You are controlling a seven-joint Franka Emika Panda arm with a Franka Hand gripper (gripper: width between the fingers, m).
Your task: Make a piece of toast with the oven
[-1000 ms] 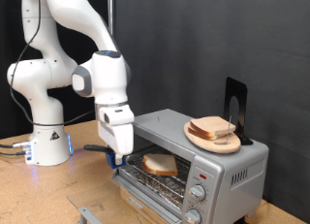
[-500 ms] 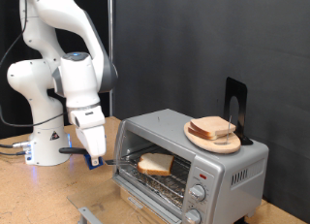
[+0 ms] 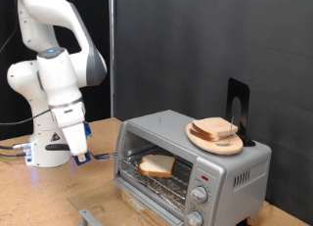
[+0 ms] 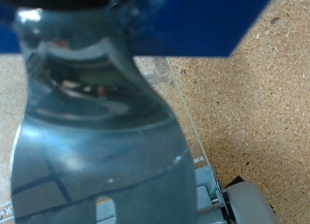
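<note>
toast [image 3: 157,166]: on oven [image 3: 192,158] rack, ready to heat | gripper [image 3: 78,154]: grasping metal spatula [image 4: 97,137], off to the exterior view's left of oven

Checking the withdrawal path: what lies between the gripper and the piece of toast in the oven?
In the exterior view, only a thin dark tool blade spans from the gripper toward the oven, where the piece of toast rests.

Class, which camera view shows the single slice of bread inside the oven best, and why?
The exterior view: the piece of toast lies on the rack inside the open oven. The wrist view shows none of it, only a metal blade, the table and part of the oven.
</note>
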